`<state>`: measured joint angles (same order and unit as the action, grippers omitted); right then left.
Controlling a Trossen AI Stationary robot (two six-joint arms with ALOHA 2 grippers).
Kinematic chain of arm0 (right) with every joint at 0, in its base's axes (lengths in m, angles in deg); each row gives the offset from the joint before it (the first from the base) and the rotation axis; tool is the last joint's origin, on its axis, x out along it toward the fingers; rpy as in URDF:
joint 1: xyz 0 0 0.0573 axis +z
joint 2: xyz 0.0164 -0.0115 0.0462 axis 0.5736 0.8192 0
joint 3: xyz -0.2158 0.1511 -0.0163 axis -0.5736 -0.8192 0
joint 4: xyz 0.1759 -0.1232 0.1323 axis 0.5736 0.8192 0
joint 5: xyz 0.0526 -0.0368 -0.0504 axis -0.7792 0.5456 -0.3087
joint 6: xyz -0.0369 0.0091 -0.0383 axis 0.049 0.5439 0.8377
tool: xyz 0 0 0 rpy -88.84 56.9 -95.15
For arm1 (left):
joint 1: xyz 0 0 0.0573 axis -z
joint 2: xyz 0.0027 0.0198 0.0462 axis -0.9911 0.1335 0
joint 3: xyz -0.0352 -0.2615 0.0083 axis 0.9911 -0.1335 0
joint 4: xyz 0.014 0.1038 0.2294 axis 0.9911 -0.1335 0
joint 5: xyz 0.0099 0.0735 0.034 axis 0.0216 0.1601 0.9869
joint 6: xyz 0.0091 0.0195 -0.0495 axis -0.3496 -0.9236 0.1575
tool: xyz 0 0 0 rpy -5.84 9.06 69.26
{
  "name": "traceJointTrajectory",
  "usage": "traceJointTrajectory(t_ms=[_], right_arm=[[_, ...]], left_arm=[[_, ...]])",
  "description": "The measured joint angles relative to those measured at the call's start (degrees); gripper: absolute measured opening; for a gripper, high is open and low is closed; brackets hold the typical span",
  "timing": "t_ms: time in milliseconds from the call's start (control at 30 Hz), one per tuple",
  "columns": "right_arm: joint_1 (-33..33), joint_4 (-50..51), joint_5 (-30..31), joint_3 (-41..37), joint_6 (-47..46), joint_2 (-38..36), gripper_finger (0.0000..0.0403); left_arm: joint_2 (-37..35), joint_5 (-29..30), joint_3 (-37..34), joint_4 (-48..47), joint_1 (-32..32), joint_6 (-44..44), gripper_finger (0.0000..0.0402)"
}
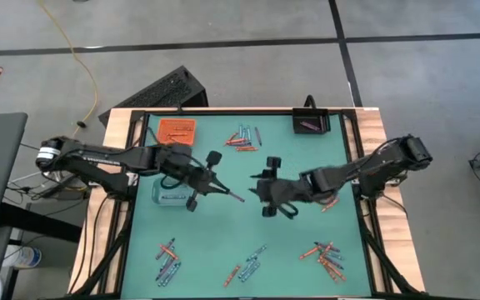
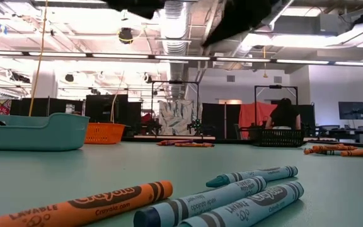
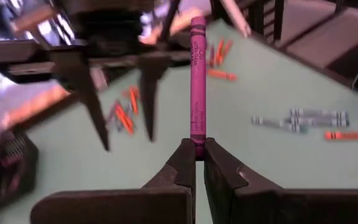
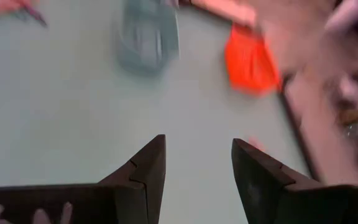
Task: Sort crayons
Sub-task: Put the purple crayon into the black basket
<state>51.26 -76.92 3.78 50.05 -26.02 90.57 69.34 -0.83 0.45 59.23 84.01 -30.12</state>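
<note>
**One purple crayon held by left gripper, tip aimed at open right gripper**

One purple crayon [image 3: 197,81] is clamped by its end in the left gripper [image 3: 196,155]; jaws together on it; the rest of the stick juts straight out past the fingertips; in the high view the left gripper [image 1: 215,185] sits mid-table, just right of the clear tray [image 1: 173,197], with the crayon [image 1: 233,197] pointing right toward the other arm.

Right gripper [image 1: 267,188] sits just beyond the crayon tip, mid-table, facing left; fingers apart, nothing between them in its wrist view [image 4: 197,168]; the two grippers are near, not touching; the crayon's long axis runs roughly left-right along the line between them.

Judgement: looks like a handover or a carry to a tray; the free half of the crayon lies toward the right gripper, so the right arm is the nearer taker; the black tray [image 1: 313,123] at far right already holds a purple stick, likely the target; orange tray [image 1: 177,129] sits far left.

Other crayons: loose piles far centre [image 1: 245,137], near left [image 1: 168,260], near centre [image 1: 250,265], near right [image 1: 327,257]; all lying flat on the table [image 1: 223,233]; orange and blue-grey ones lie right by the low camera [image 2: 232,195]; sorting far from done.
</note>
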Motion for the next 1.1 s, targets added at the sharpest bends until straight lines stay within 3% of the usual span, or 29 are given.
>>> traceJointTrajectory(t_ms=[300,433,600,1100], right_arm=[[6.63,-21.87,6.65,0.04,18.20,0.00,0.0175],[8.73,-27.65,6.38,0.04,22.98,-0.04,0.0175],[10.05,-29.40,0.97,0.04,24.06,-0.07,0.0175],[9.39,-36.37,-7.28,0.04,20.50,-0.07,0.0175]], left_arm=[[-0.32,-1.27,-2.53,11.11,1.97,-1.62,0.0000],[-0.35,-2.45,-2.79,13.13,2.22,-1.86,0.0000],[-0.35,-2.63,-2.79,14.86,2.29,-2.55,0.0000],[1.33,-2.62,-2.74,17.00,4.26,-6.89,0.0003]])
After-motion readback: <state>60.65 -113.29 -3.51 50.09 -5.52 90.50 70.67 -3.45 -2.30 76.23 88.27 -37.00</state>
